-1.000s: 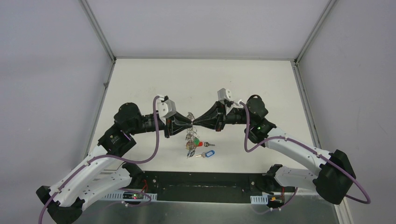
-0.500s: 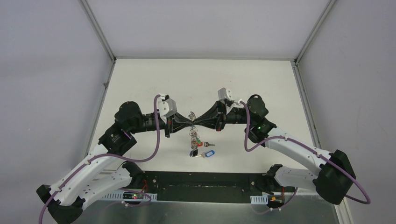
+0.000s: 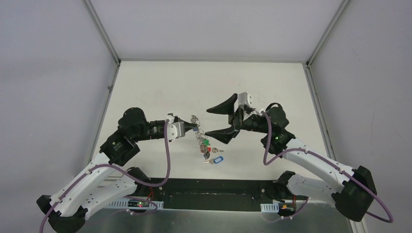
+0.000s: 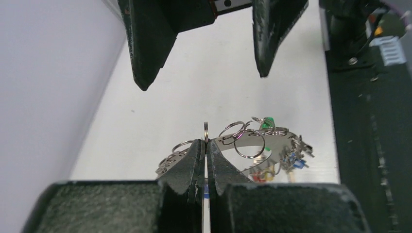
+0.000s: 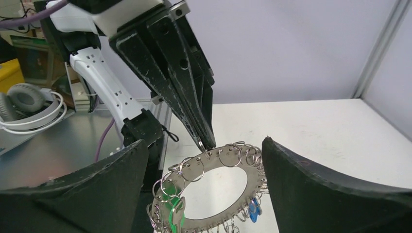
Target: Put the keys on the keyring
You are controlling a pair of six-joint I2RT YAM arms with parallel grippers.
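The keyring [image 3: 200, 137] hangs above the table from my left gripper [image 3: 193, 127], which is shut on one small wire loop [image 4: 206, 130] of its rim. In the right wrist view the keyring [image 5: 218, 156] is a flat grey ring edged with loops, with a green tag [image 5: 172, 206] and a blue tag [image 5: 252, 209] hanging from it. My right gripper [image 3: 207, 121] stands wide open just right of the ring, its fingers [image 5: 97, 194] on either side without touching. Both keys lie on the table below: the red-tagged one [image 3: 210, 149] and the blue-tagged one [image 3: 216, 159].
The black mounting plate [image 3: 209, 190] runs along the near table edge between the arm bases. Grey walls with metal corner posts [image 3: 102, 34] close in the white table [image 3: 160, 82] on three sides.
My right gripper has opened, let go of the keyring and drawn back to the right. The left gripper stays shut on it and has rolled, so the ring now hangs from it alone.
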